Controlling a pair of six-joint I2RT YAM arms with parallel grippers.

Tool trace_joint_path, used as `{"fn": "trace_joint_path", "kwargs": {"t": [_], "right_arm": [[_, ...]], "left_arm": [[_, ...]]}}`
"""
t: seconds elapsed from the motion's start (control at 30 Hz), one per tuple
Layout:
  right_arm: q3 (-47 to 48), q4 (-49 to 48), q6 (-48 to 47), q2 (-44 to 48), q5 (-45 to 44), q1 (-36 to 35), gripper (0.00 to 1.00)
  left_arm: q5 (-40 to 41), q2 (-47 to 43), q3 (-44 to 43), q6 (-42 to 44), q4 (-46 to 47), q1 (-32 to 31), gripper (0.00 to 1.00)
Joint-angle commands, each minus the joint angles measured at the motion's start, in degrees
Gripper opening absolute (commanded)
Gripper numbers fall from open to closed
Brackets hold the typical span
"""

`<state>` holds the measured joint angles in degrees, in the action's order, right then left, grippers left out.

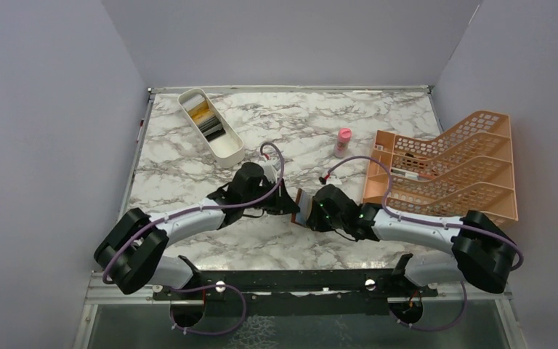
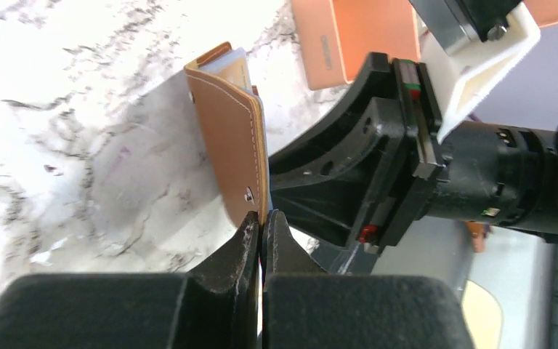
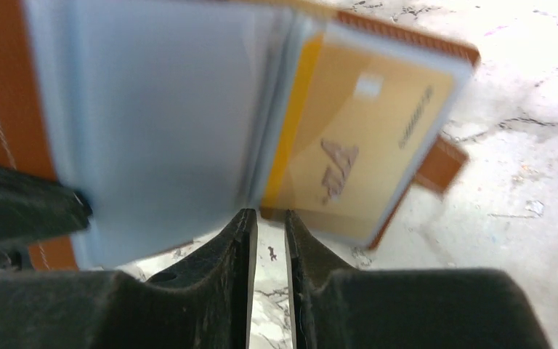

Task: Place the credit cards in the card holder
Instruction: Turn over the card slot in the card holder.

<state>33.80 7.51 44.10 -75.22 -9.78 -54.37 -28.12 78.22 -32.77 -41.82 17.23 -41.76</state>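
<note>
At the bottom centre of the left wrist view, the left pincer (image 2: 262, 218) clamps tight on the card holder's (image 2: 229, 138) edge, over the desk (image 2: 80, 145). The right pincer (image 3: 269, 216), narrowly parted, grips nothing just below its sleeves, one showing a yellow-gold credit card (image 3: 363, 145).

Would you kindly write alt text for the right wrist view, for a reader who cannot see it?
An open brown card holder fills the frame, its blue-grey sleeves fanned out and a yellow-gold credit card sitting in one. The right gripper sits just below its lower edge, fingers slightly apart with nothing between them, over a marble table.
</note>
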Motion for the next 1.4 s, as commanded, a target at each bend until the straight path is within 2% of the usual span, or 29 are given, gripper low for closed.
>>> {"fn": "trace_joint_path", "kwargs": {"t": [0.0, 0.13, 0.27, 0.4, 0.6, 0.8, 0.93, 1.13, 1.37], "right_arm": [[2.3, 6.4, -1.1, 4.9, -1.3, 0.0, 0.26], [2.9, 9.5, -1.4, 7.6, -5.0, 0.0, 0.26], [2.7, 9.4, -1.9, 7.7, -6.7, 0.1, 0.26], [2.9, 8.5, -1.8, 6.1, -7.9, 0.1, 0.25], [1.2, 3.4, -2.7, 3.9, -9.9, 1.6, 0.23], [2.5, 0.8, -2.8, 1.4, -10.1, 2.0, 0.23], [0.8, -1.4, -2.1, 4.1, -12.5, 2.0, 0.24], [-0.4, -1.4, -0.9, 8.9, -13.0, 2.0, 0.26], [-1.6, -0.5, 0.8, 11.1, -9.3, 2.0, 0.27]], "left_arm": [[8.6, -5.2, -6.9, 9.5, -16.6, -0.3, 0.00], [13.7, -6.8, -10.3, 12.2, -26.6, -0.2, 0.00], [14.1, -4.9, -13.5, 14.1, -32.9, -0.3, 0.00], [13.1, -2.8, -15.8, 14.5, -34.9, -0.3, 0.00], [18.8, 0.8, -20.2, 16.2, -40.7, -0.7, 0.00], [19.4, 3.2, -23.5, 16.4, -42.1, -2.0, 0.00], [25.4, 5.7, -26.4, 17.3, -46.8, -3.6, 0.00], [25.8, 7.8, -29.1, 17.3, -47.6, -4.6, 0.00], [24.9, 11.5, -32.5, 16.3, -48.9, -5.6, 0.00]]}}
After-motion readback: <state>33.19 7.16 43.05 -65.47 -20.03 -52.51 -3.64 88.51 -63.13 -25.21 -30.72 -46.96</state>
